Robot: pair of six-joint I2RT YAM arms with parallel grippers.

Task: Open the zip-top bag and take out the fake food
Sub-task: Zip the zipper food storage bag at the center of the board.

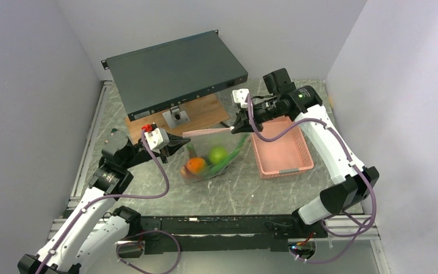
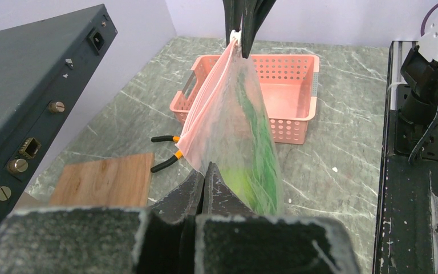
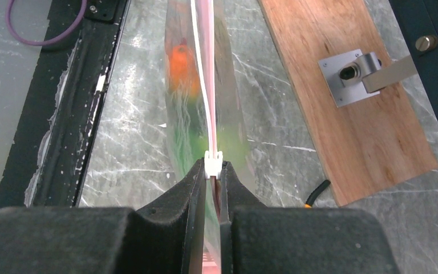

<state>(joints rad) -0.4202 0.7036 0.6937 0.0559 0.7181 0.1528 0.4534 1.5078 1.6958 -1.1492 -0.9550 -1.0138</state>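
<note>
Plastic and floppy, the zip-top bag sags with fake food, hung between left claw, pinched shut on its top corner, and right claw, squeezing the white slider. Both look like good holds.

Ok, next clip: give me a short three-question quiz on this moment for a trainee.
1. True or false: the zip-top bag lies flat inside the pink basket.
2. What is the right claw shut on? A) the pliers B) the bag's top edge at its white slider C) the wooden board
3. Fill in: the fake food sits ___ the bag.
Key: 1 false, it hangs stretched between the left claw and the right claw. 2 B. 3 inside.
</note>
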